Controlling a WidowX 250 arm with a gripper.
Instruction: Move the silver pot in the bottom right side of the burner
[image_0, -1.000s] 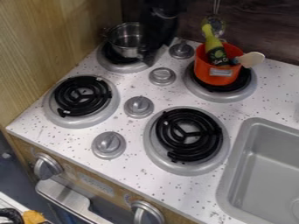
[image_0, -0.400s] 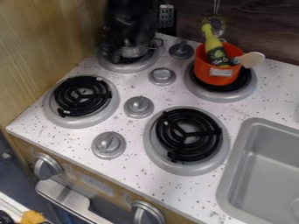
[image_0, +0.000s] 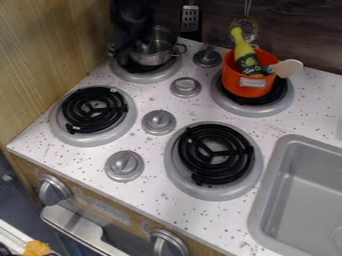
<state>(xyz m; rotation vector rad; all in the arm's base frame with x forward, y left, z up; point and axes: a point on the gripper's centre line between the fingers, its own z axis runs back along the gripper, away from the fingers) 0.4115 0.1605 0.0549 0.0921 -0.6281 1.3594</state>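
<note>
Find the pot (image_0: 151, 57) upright on the upper-left burner (image_0: 139, 77), well apart from the bottom-right burner (image_0: 175, 173). See the gripper (image_0: 125, 40) above and at the left side of the pot in the view, overlapping its left rim, with most of the bowl and the right handle (image_0: 181, 49) to the right of the jaws. Cannot tell the state of the jaws: apart, together or clamped on the rim. Note also the red pot (image_0: 242, 86) on the upper-right burner (image_0: 257, 110), holding a bottle (image_0: 247, 61).

Toy kitchen: burners (image_0: 216, 154), knobs (image_0: 124, 166) and a grey sink (image_0: 267, 200).
</note>
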